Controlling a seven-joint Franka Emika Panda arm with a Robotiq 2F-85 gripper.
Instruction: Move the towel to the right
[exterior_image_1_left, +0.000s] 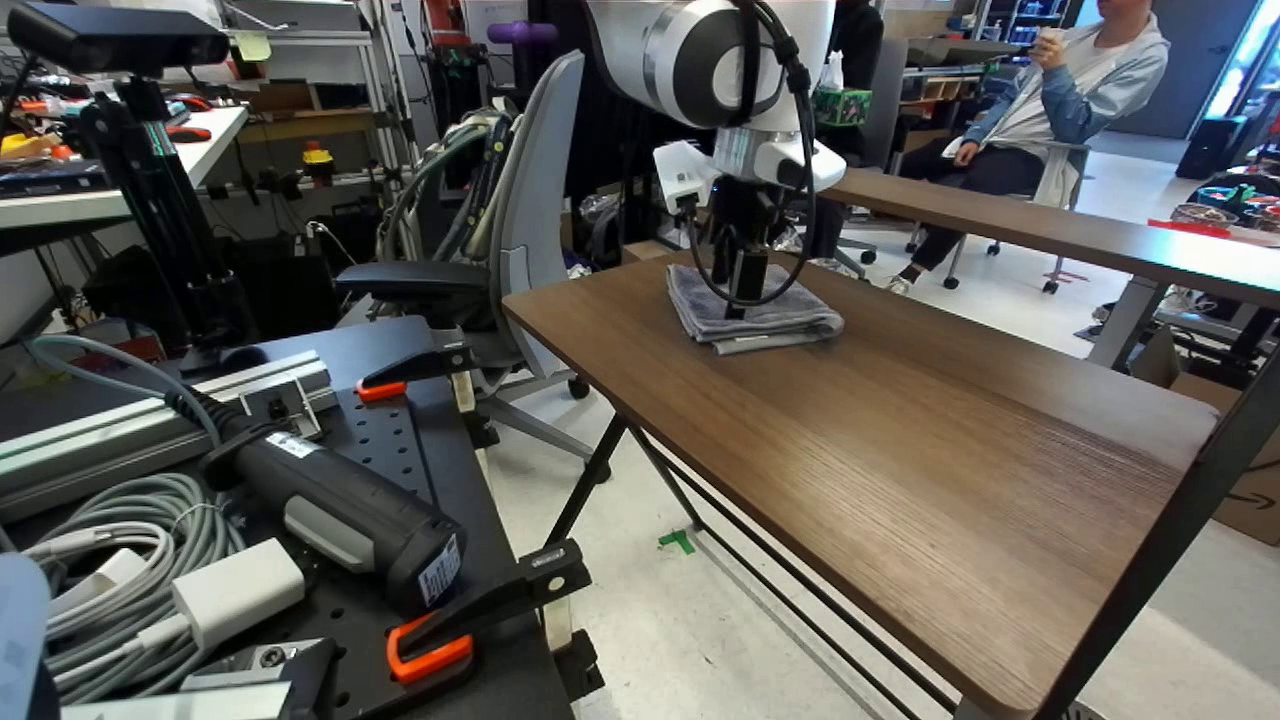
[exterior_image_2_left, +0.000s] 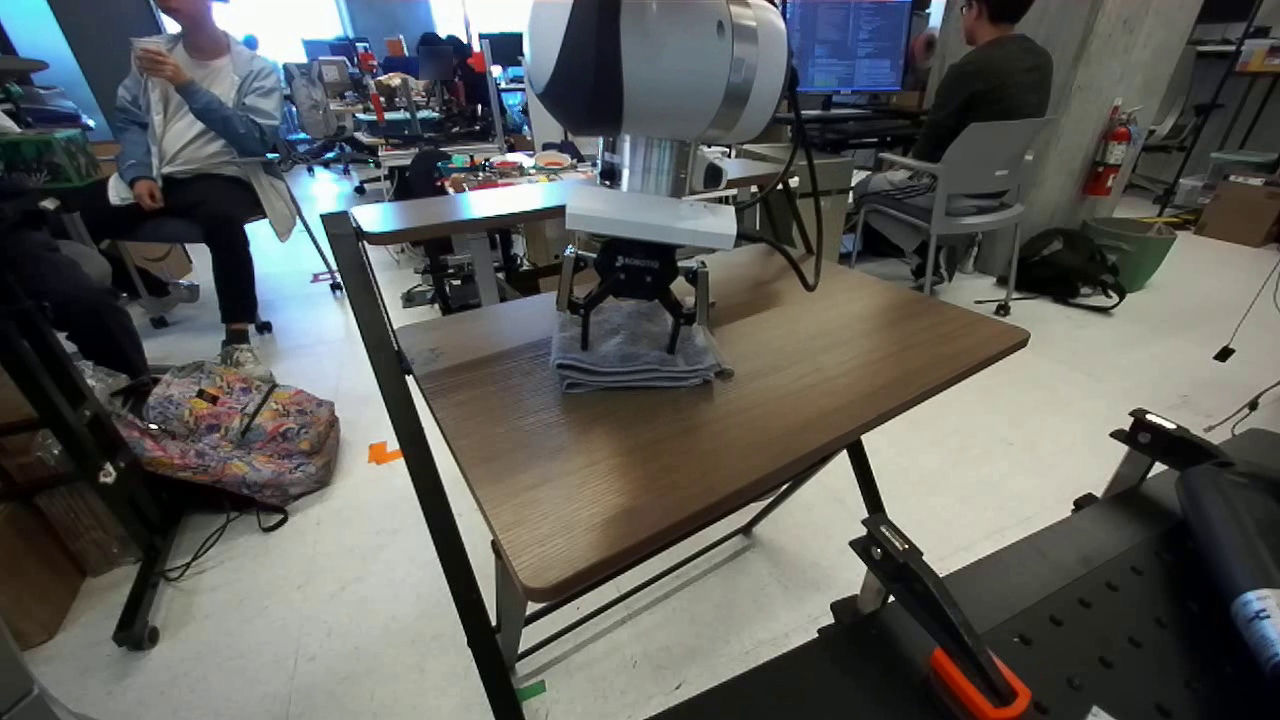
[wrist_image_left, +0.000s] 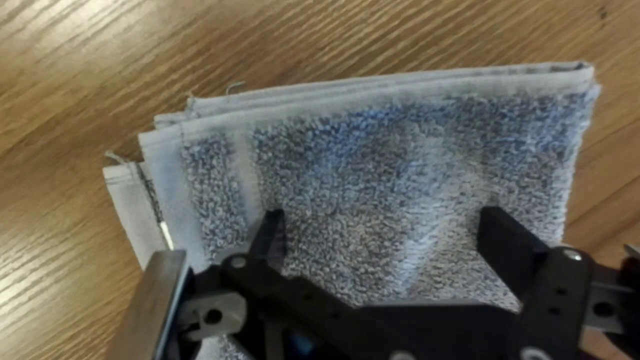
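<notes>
The towel (exterior_image_1_left: 785, 322) is a folded, flat grey cloth with pale hems, lying on the brown tabletop (exterior_image_1_left: 880, 440). It also shows in an exterior view (exterior_image_2_left: 640, 372) and fills much of the wrist view (wrist_image_left: 360, 165). My gripper (exterior_image_2_left: 630, 348) is directly above the towel, pointing down, with its fingers spread apart. In the wrist view my gripper (wrist_image_left: 382, 212) has both fingertips over the towel with flat cloth between them. The fingertips are at or just above the cloth; I cannot tell whether they touch it. The gripper hides the towel's near part in the wrist view.
A grey office chair (exterior_image_1_left: 535, 190) stands by the tabletop's edge. A black post (exterior_image_2_left: 415, 480) runs along one table end. A black workbench (exterior_image_1_left: 400, 440) with clamps and cables is close by. Another brown table (exterior_image_1_left: 1010, 225) and a seated person (exterior_image_1_left: 1065, 90) are behind.
</notes>
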